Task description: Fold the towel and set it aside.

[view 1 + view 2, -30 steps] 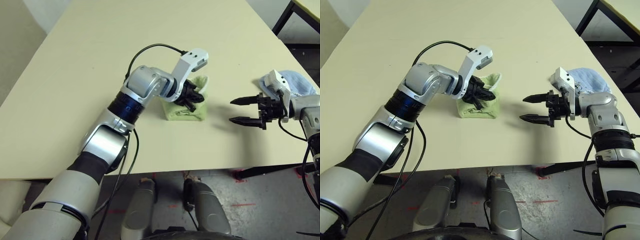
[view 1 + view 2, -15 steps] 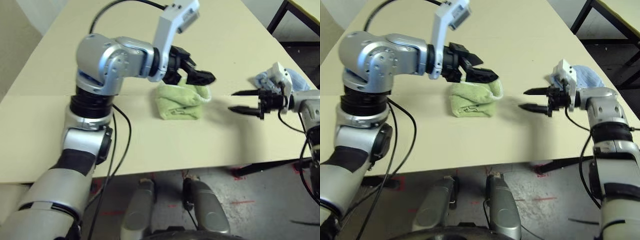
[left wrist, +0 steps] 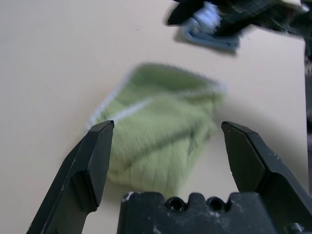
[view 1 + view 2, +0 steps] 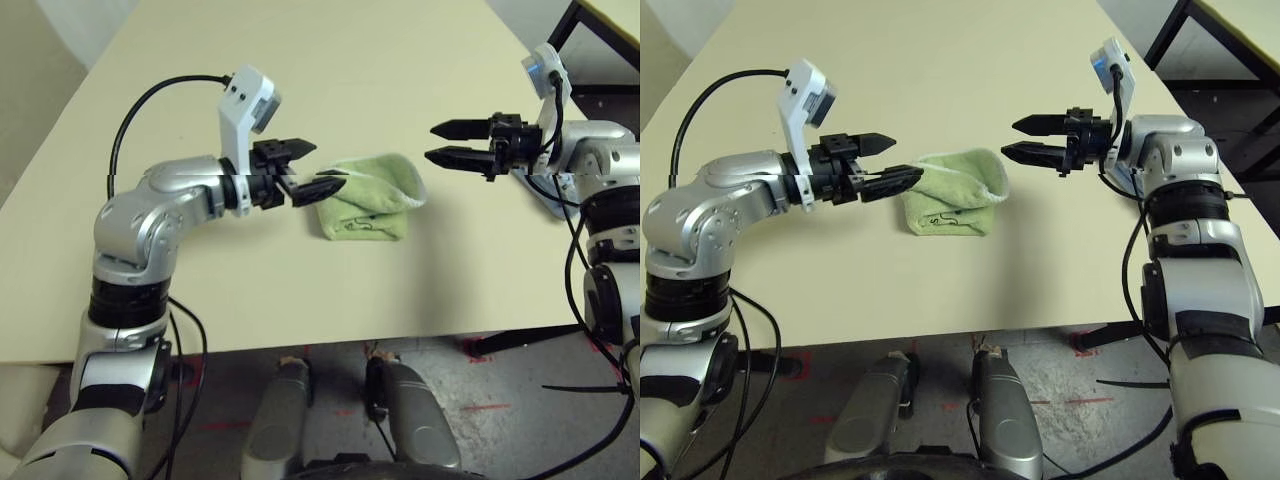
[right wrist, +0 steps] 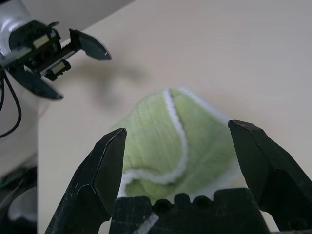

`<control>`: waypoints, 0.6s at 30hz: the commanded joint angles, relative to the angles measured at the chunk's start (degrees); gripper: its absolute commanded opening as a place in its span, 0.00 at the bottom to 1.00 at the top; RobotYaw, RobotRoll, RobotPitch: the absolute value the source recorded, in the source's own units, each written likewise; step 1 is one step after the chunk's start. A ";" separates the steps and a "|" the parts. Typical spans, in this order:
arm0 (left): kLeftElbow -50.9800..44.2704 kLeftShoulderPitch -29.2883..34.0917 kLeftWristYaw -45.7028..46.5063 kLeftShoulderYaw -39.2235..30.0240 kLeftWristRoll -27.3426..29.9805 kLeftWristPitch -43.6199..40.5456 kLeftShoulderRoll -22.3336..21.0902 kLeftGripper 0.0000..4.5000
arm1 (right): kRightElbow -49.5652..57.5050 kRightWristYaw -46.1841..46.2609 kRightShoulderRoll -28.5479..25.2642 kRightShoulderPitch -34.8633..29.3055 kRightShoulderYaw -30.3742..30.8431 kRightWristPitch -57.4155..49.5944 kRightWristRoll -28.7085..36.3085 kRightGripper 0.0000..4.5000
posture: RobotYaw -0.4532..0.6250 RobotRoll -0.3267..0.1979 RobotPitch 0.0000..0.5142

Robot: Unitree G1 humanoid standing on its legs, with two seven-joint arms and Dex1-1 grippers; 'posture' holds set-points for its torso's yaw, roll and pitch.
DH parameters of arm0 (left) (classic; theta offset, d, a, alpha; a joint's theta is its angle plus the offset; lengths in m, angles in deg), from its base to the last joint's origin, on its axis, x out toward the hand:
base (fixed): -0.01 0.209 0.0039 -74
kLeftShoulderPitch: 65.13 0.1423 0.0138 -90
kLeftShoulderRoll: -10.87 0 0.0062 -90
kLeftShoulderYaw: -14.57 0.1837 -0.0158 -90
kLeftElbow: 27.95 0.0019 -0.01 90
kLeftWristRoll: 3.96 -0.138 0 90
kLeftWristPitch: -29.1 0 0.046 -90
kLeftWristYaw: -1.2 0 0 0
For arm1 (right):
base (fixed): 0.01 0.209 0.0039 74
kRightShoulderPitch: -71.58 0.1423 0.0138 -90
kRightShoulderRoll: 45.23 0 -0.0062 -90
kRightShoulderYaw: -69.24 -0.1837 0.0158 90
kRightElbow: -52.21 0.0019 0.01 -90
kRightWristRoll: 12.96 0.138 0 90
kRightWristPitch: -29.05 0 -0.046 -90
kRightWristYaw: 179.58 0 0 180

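The folded green towel (image 4: pixel 368 198) is flanked on the bare surface (image 4: pixel 300 60) by the open left tool (image 4: pixel 308 172) and open right tool (image 4: pixel 447 142), neither touching it.

head pair: looked forward and down from above the surface (image 4: pixel 200 60), towel (image 4: pixel 370 195) at frame centre in both | left wrist: close, low, faced along its fingers (image 3: pixel 87 168) at the towel | right wrist: close, faced it from the opposite side | all shared the towel
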 commanded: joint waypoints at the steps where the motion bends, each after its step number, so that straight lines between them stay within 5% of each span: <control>1: -2.06 3.23 -2.09 -0.99 0.25 4.90 -1.50 1.00 | -3.70 -1.67 1.65 2.67 1.78 2.09 -2.23 1.00 | 0.60 0.62 0.25; 18: -3.70 5.21 0.31 2.06 -0.20 8.44 -0.15 1.00 | -19.71 1.96 8.54 9.37 6.39 2.35 -13.84 1.00 | 0.64 0.62 0.26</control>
